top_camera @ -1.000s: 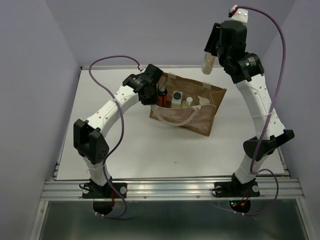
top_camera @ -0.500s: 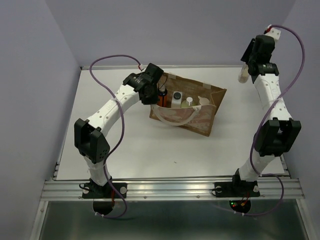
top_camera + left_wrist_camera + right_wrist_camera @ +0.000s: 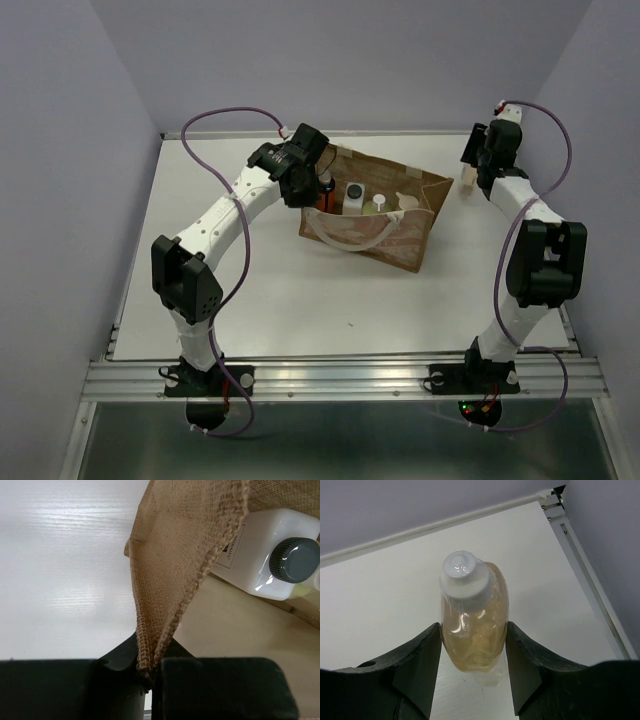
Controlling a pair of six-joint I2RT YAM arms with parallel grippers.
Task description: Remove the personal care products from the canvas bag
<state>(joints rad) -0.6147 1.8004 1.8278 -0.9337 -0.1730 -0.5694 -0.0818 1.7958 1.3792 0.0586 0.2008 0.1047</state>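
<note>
The tan canvas bag [image 3: 385, 215] stands on the table, mouth up, with white handles. Inside show an amber bottle [image 3: 325, 188], a white bottle with a dark cap [image 3: 354, 194] and a pale yellow-green bottle [image 3: 377, 204]. My left gripper [image 3: 312, 185] is shut on the bag's rim [image 3: 150, 645]; the white bottle [image 3: 270, 555] shows past the weave. My right gripper [image 3: 470, 170] is shut on a beige bottle with a white cap [image 3: 472, 615], held low over the table at the far right, beside the bag.
The white table [image 3: 270, 290] has a raised rim at the back and right [image 3: 580, 555], close to the right gripper. The purple walls stand just behind. The aluminium rail [image 3: 340, 378] runs along the front.
My right arm has carried the beige bottle from high above the bag out to the right and down towards the table's far right corner. The left gripper has kept its hold.
</note>
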